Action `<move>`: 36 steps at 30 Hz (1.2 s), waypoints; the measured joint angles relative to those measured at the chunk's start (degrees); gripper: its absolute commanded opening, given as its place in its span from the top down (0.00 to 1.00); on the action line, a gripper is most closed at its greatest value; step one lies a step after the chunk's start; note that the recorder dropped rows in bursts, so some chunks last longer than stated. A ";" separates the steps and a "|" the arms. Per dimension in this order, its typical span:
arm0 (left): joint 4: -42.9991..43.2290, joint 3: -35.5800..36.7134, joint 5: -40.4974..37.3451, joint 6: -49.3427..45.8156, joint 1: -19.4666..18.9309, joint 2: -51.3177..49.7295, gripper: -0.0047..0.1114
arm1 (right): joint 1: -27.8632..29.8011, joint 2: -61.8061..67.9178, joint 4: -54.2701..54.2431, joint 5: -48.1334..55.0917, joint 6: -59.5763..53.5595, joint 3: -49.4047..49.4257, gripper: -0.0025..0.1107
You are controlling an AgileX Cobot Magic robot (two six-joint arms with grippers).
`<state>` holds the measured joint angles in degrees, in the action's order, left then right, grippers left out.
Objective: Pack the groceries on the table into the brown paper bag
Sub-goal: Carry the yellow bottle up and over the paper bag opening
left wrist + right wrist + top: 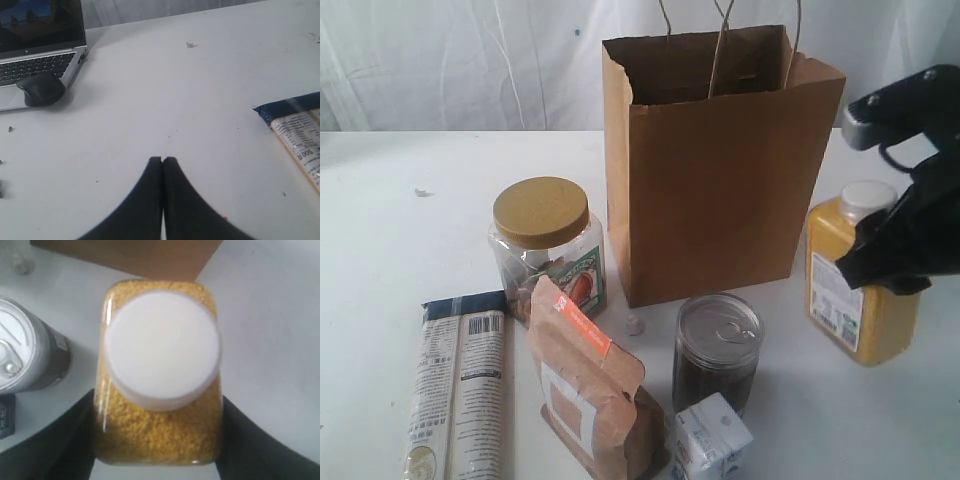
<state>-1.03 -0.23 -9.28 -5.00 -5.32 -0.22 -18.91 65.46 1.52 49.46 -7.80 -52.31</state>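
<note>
The brown paper bag (pixel 720 170) stands open at the back of the table (pixel 380 230). Right of it the white-capped yellow bottle (pixel 855 290) (pixel 160 440) is held up off the table, and my right gripper (pixel 880 268) (pixel 157 399) is over its top, fingers pressed against both its sides. In front stand the yellow-lidded jar (pixel 545 245), dark tin (pixel 717 350) (pixel 25 355), brown pouch (pixel 590 385) and white carton (pixel 710 440). The long packet (pixel 460 390) (pixel 295 130) lies flat. My left gripper (pixel 163 160) is shut and empty above bare tabletop beside the packet, out of the exterior view.
A laptop (pixel 40 50) and a black mouse (pixel 40 89) sit at the table's far left. Tiny paper balls lie at the back left (pixel 422 190) and at the bag's foot (pixel 634 324). The bag's loop handles (pixel 720 40) rise over its mouth.
</note>
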 measured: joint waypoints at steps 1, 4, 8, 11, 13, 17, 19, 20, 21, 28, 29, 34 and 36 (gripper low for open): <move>0.00 0.00 0.00 0.00 0.00 0.00 0.96 | 0.00 -1.55 0.00 -0.11 0.02 0.00 0.98; 0.00 0.00 0.00 0.00 0.00 0.00 0.96 | 0.00 -12.94 0.25 -0.11 0.97 0.00 0.98; 0.00 0.00 0.00 0.00 0.00 0.00 0.96 | 0.00 -27.86 10.11 -9.32 12.95 0.51 0.98; 0.00 0.00 0.00 0.00 0.00 0.00 0.96 | 0.00 -36.63 26.71 -26.20 32.95 0.51 0.98; 0.00 0.00 0.00 0.00 0.00 0.00 0.96 | 0.00 -37.56 35.07 -34.26 43.61 -0.12 0.98; 0.00 0.00 0.00 0.00 0.00 0.00 0.96 | 0.00 -26.84 40.59 -35.56 55.93 -1.43 0.98; 0.00 0.00 0.00 0.00 0.00 0.00 0.96 | 0.00 -20.38 40.73 -34.85 59.45 -3.64 0.98; 0.00 0.00 0.00 0.00 0.00 0.00 0.96 | 0.00 -17.60 40.73 -34.45 60.70 -5.32 0.98; 0.00 0.00 0.00 0.00 0.00 0.00 0.96 | 0.00 -14.22 40.63 -33.96 61.96 -7.40 0.98; 0.00 0.00 0.00 0.00 0.00 0.00 0.96 | 0.00 2.59 36.94 -30.19 64.29 -24.58 0.98; 0.00 0.00 0.00 0.00 0.00 0.00 0.96 | 0.00 3.66 36.04 -29.04 64.15 -26.71 0.98; 0.00 0.00 0.00 0.00 0.00 0.00 0.96 | 0.00 8.13 32.73 -26.13 62.28 -32.79 0.98; 0.00 0.00 0.00 0.00 0.00 0.00 0.96 | 0.10 9.74 32.42 -28.19 61.87 -33.72 0.98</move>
<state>-1.03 -0.23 -9.28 -5.00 -5.32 -0.22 -18.81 75.19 33.94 21.27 54.08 -86.03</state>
